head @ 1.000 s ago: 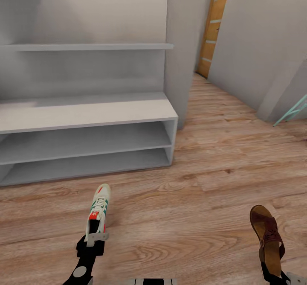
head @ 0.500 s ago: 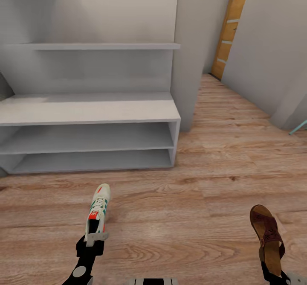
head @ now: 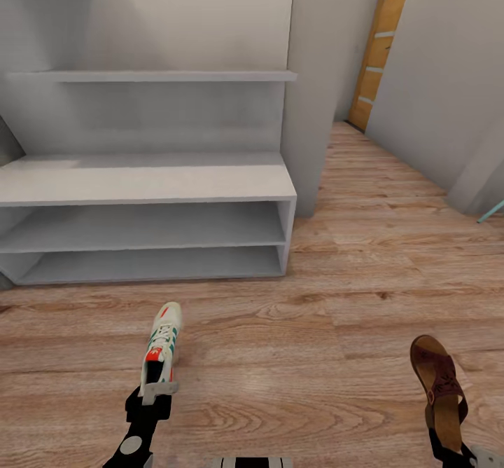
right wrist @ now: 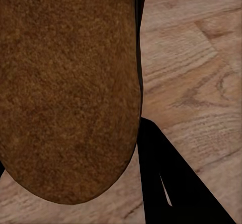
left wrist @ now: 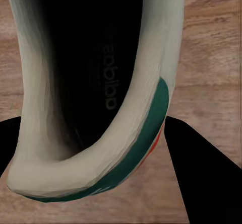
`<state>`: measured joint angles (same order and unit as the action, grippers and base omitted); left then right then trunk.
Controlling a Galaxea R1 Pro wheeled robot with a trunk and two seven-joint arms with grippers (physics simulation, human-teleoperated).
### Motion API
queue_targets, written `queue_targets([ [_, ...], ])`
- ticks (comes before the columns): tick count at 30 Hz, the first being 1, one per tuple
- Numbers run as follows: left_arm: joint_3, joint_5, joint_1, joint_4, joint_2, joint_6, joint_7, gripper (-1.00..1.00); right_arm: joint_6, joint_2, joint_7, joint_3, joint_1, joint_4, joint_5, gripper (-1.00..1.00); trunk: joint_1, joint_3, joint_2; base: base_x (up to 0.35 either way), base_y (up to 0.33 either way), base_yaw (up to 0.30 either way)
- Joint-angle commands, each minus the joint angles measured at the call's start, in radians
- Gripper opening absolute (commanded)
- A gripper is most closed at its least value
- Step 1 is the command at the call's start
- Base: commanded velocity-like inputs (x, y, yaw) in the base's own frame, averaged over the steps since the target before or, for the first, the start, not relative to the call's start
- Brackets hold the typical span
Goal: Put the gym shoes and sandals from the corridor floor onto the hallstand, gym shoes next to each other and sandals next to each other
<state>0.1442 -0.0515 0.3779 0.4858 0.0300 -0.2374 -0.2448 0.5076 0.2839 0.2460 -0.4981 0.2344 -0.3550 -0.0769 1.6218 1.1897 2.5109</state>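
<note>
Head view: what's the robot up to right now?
It is carrying footwear toward the hallstand. The left gripper holds a white gym shoe by its heel, toe pointing at the rack. The right gripper holds a brown sandal by its heel end. Both are above the wood-plank corridor floor, some way in front of the rack. The bench top and both shelf slots have no shoes on them yet, so nothing has been placed.

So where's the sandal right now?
In the head view the sandal sits low on the right, held by the right gripper above the corridor floor, right of the hallstand.
</note>
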Motion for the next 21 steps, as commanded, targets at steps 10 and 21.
queue_targets([
  [10, 0.013, -0.001, 0.101, 0.122, -0.004, 0.348, 0.006, -1.0, 0.0, 0.002, 0.013, -0.005, 0.001, 0.001, -0.011, -1.0, 0.0, 0.001, 0.0, 0.0, 0.0, 0.0],
  [21, 0.011, -0.005, 0.26, 0.179, -0.001, 0.555, 0.039, -1.0, -0.001, 0.004, 0.013, -0.006, 0.0, 0.002, -0.012, -1.0, 0.0, 0.001, 0.0, 0.0, 0.0, 0.0],
])
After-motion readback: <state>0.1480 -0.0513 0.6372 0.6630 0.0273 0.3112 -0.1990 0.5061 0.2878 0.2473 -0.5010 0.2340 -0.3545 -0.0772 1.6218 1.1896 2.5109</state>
